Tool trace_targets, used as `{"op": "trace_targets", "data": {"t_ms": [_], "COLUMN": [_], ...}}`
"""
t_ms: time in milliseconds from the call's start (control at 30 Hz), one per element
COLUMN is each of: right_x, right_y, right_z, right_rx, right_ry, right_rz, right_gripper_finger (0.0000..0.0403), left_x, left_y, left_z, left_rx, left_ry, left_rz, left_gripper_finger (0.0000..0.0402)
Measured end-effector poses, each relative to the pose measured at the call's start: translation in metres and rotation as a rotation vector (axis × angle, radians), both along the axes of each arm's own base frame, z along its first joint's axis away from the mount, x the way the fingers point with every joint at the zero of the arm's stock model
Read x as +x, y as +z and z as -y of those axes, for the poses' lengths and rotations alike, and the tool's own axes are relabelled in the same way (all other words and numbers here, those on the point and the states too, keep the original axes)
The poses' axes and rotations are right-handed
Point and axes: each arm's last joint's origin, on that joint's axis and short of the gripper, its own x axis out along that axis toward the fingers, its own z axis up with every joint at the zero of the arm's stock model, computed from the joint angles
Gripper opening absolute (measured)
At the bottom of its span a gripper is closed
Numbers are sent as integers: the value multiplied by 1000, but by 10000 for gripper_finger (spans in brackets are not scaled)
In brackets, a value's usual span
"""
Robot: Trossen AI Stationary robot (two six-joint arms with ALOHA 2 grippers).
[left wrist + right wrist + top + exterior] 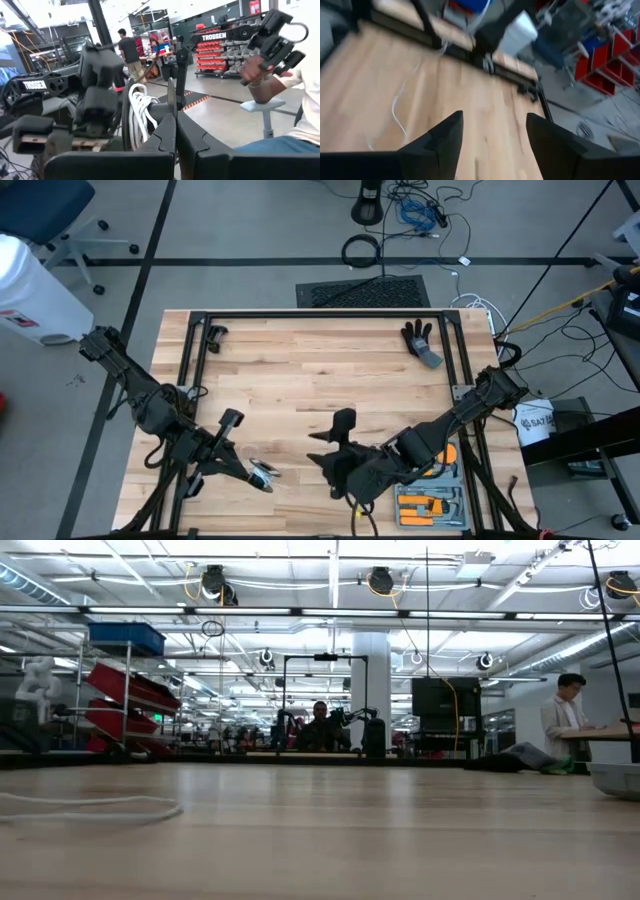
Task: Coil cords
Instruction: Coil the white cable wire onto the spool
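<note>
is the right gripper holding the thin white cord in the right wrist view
No: the right gripper stands open with only bare wooden table between its fingers, and the thin white cord lies loose farther off.

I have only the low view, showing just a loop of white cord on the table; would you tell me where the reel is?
Observer: The reel is clamped in the shut left gripper, near the robot's side of the table.
Operator: Is any cord wound on it?
Observer: Yes, several turns of white cord sit between its two discs.
Operator: What is the right gripper doing?
Observer: The right gripper is open and holds nothing; it is over the table, with loose cord lying ahead of it.
</note>
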Motion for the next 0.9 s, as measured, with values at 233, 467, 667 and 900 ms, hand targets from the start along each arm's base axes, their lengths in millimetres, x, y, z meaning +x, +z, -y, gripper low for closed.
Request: {"op": "trace_targets", "data": {"t_ms": [233,467,667,900], "right_x": [25,65,84,87], "right_y": [3,-42,-56,-57], "right_z": [-13,-21,-22,-15], "right_rx": [87,-20,3,33], "right_ry": [113,129,119,43], "right_rz": [175,193,289,303], "right_gripper_finger": [192,160,132,125], "left_x": [0,0,0,0], "left_y": [0,0,0,0], "left_z": [0,0,0,0], "left_rx": [9,8,9,9], "left_ry": [3,5,6,5], "left_rz": [8,10,10,10], "left_gripper_finger": [2,2,2,2]}}
